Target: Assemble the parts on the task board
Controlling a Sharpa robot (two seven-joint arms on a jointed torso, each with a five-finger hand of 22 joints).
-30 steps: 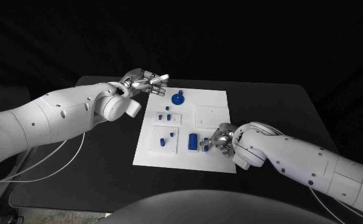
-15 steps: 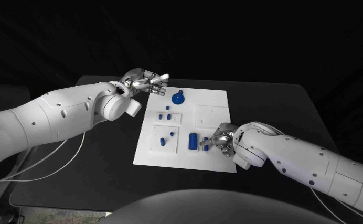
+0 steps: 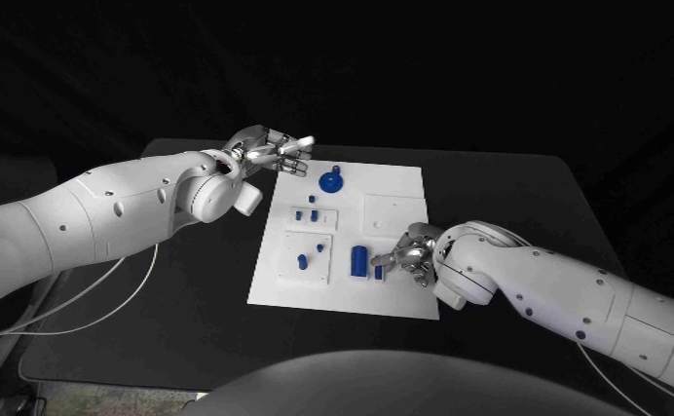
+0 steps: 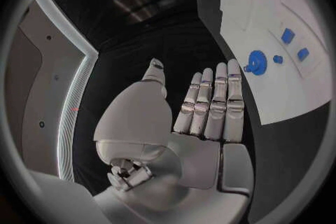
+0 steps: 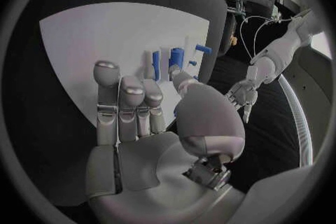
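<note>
The white task board [image 3: 400, 187] lies in the middle of the black table. On it are a blue disc [image 3: 330, 182], several small blue pieces such as one pair [image 3: 299, 215], a blue cylinder [image 3: 359, 259] and a small blue piece [image 3: 378, 272]. My right hand [image 3: 412, 258] hovers at the board's near right, its fingertips just beside that small piece and the cylinder. In the right wrist view its fingers [image 5: 120, 101] are curled and hold nothing, the thumb reaching toward the cylinder [image 5: 176, 57]. My left hand [image 3: 274, 153] hangs at the board's far left corner with straight fingers [image 4: 210, 101], empty, near the disc [image 4: 256, 62].
Black tabletop [image 3: 492, 182] surrounds the board on all sides. A raised white square [image 3: 393, 213] sits on the board's right half, and another [image 3: 305, 260] on its near left carries two small blue pieces.
My right hand and forearm have shifted slightly beside the cylinder, and the small blue piece by its fingertips shows a little more. The left hand has stayed put.
</note>
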